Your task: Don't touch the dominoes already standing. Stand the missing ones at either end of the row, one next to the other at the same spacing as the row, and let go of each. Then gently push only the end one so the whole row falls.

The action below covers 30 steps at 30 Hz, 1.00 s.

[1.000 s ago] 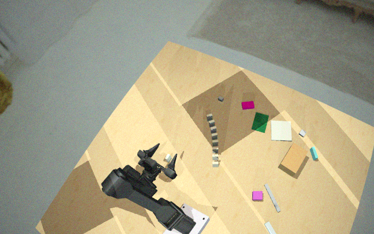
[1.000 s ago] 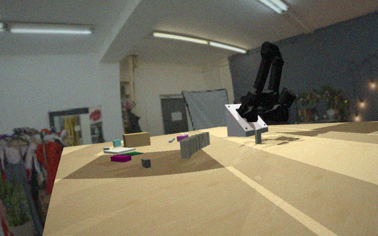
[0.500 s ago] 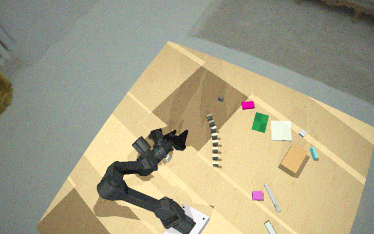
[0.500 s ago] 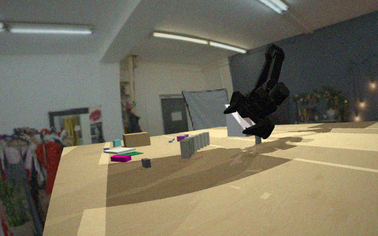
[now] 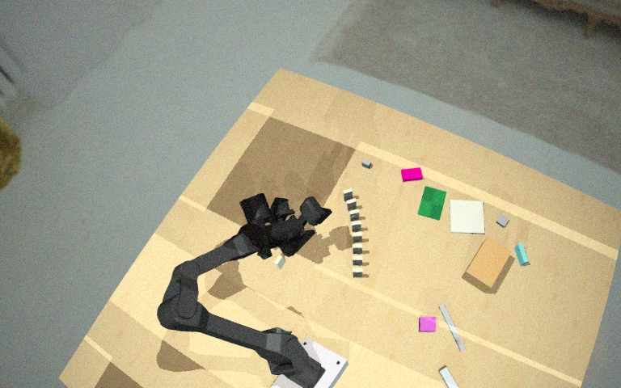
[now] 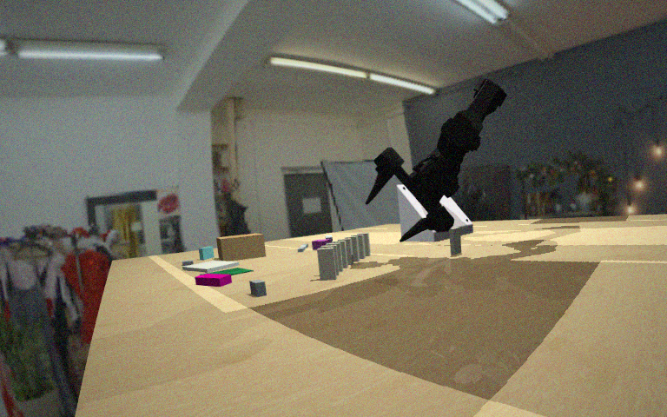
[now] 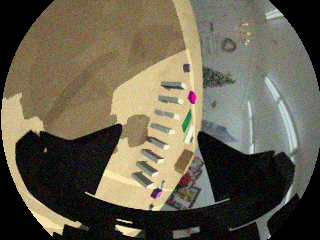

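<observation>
Several pale dominoes stand upright in a slightly curved row, with one end domino toward the small grey cube and the other end domino toward the robot base. A lone domino stands upright apart from the row, on its left in the top view, close beside the arm's wrist in that view. My gripper is wide open and empty, raised above the table between the lone domino and the row. It touches no domino that I can see.
Beyond the row lie a small grey cube, a magenta block, a green sheet, a white square and a tan box. A violet block and a thin grey bar lie nearer the base.
</observation>
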Each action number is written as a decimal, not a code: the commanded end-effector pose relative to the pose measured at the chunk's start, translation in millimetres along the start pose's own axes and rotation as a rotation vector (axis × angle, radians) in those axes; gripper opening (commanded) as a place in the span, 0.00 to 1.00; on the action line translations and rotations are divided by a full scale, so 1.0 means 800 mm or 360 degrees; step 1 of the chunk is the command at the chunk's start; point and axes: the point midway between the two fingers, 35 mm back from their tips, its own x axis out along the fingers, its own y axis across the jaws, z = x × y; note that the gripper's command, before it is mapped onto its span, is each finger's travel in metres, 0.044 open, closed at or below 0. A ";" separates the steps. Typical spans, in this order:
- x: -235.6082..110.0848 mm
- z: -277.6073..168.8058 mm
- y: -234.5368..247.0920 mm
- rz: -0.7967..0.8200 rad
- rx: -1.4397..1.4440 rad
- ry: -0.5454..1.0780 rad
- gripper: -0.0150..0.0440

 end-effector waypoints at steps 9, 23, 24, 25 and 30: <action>-0.124 -0.024 0.049 0.1303 -0.0724 -0.0070 1.00; -0.155 -0.014 0.054 0.1465 -0.0739 -0.0208 1.00; -0.155 -0.014 0.054 0.1465 -0.0739 -0.0208 1.00; -0.155 -0.014 0.054 0.1465 -0.0739 -0.0208 1.00; -0.146 -0.015 0.063 0.1464 -0.0742 -0.0205 1.00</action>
